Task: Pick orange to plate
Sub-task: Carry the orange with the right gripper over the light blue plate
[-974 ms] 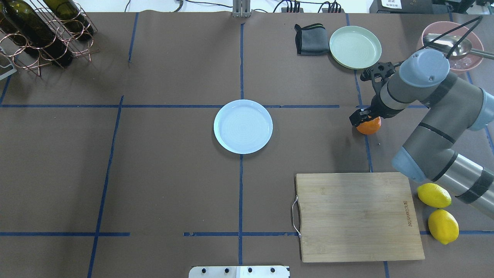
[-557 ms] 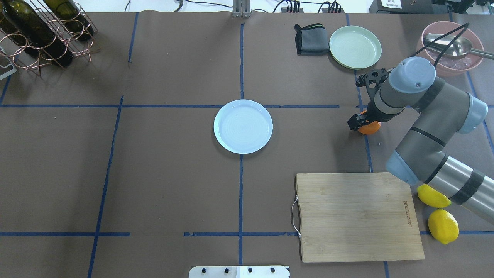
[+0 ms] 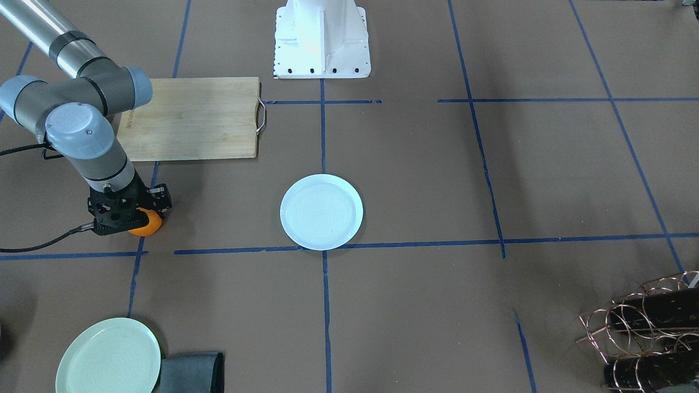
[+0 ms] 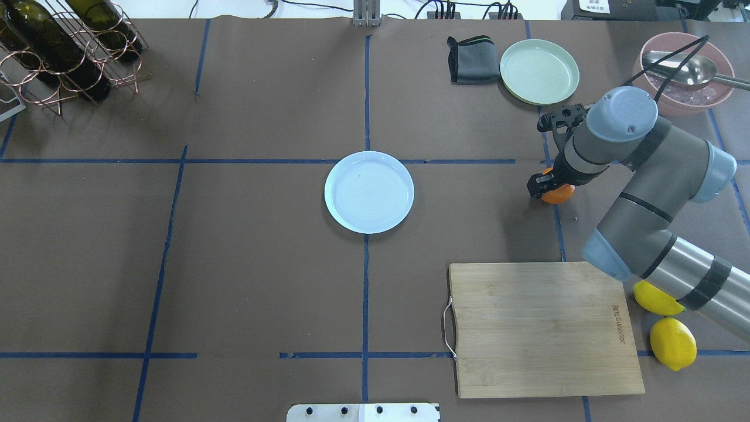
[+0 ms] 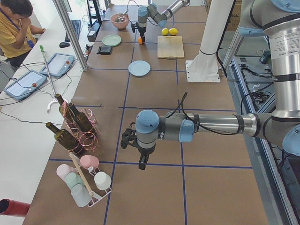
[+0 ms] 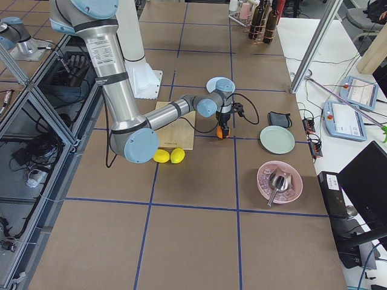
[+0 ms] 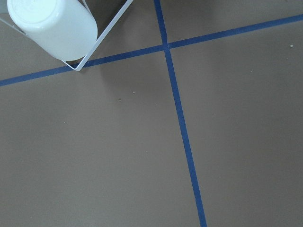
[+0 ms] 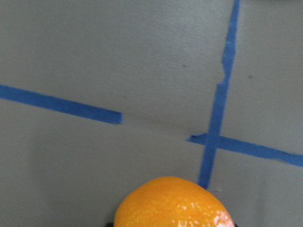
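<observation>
The right claw [image 4: 546, 186] sat low over the orange [image 4: 561, 195], which rested on the tabletop [image 4: 234, 264] well off to the robot's right of the plate [image 4: 369, 191], beside a crossing of blue tape [image 8: 220, 94]. Black fingers stood close at the fruit's sides, but I could not tell whether they pinched it. The board [image 4: 542, 328], right of the plate and nearer the robot, bore a small dark printed mark along one edge, too small for me to read. The left claw [image 5: 142, 161] hung far on the plate's other side. I could not tell its opening.
</observation>
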Available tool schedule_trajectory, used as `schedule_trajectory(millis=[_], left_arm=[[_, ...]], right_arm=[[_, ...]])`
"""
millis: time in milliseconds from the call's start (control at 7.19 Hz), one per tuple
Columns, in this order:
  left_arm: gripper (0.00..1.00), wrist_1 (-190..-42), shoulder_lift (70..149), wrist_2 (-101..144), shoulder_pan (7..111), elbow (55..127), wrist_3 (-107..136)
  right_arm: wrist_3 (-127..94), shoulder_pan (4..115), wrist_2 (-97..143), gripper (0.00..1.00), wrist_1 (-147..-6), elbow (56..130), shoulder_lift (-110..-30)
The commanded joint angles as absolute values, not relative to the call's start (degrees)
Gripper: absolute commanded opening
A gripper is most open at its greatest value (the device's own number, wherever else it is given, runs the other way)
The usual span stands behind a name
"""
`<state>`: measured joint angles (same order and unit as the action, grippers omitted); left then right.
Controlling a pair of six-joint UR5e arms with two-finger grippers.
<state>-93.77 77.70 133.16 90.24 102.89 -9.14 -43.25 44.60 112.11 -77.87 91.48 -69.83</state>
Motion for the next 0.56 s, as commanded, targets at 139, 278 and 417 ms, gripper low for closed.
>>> schedule_trajectory(millis=[139, 278, 417], left_arm=[[1.00, -93.7, 77.7, 133.2, 90.2, 102.8, -9.2], [1.00, -93.7, 77.7, 133.2, 90.3, 102.8, -9.2], [1.00, -93.7, 77.7, 133.2, 90.2, 102.7, -9.2]], right_arm=[[-60.9, 39.7, 112.0, 0.00, -78.0, 91.0, -57.6], [-67.2, 36.9, 110.4, 0.00, -78.7, 89.4, -52.6], [-68.0, 34.8, 107.9, 0.00, -79.6, 85.4, -46.9]])
